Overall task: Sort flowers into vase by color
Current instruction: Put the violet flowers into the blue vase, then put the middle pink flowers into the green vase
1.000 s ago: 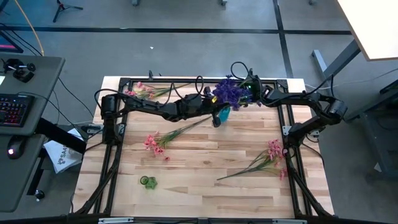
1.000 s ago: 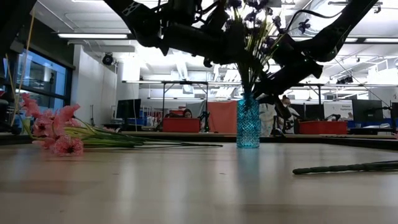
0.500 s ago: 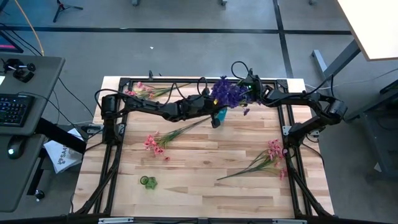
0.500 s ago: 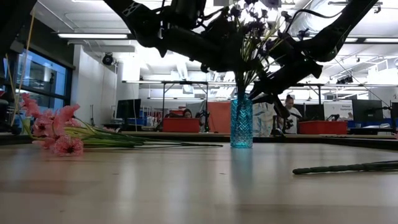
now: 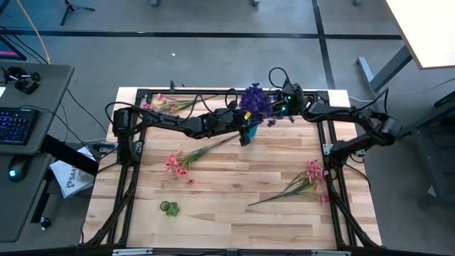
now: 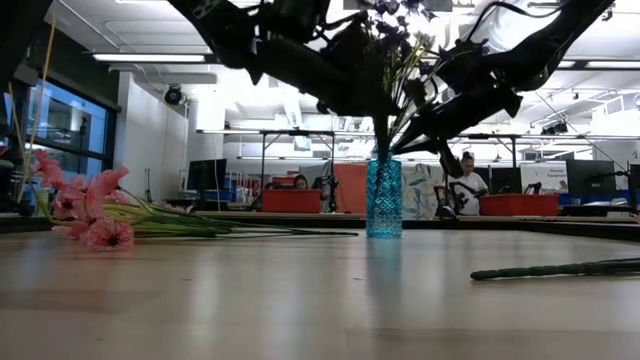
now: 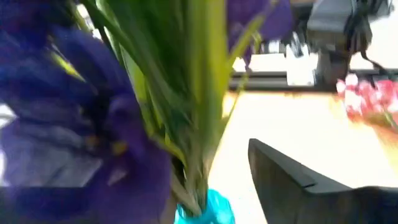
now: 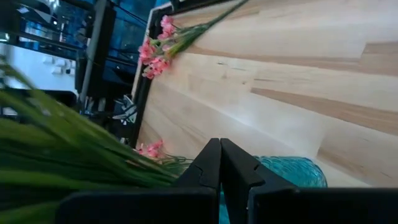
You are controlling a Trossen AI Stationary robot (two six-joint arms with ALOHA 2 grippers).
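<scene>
Upper centre of the high view: blue vase (image 5: 250, 131) holds purple flowers (image 5: 254, 99). Left gripper (image 5: 245, 130) at the vase, finger state unclear. Right gripper (image 5: 279, 108) fingers (image 8: 219, 163) closed together beside the stems; pink flowers (image 5: 176, 163) lie on the tabletop (image 5: 234, 188).

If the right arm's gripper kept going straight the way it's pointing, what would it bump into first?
Probably the teal vase. In the right wrist view, the right gripper, fingers together, points at its rim, beside the green stems of the purple flowers. Depth is hard to judge.
</scene>
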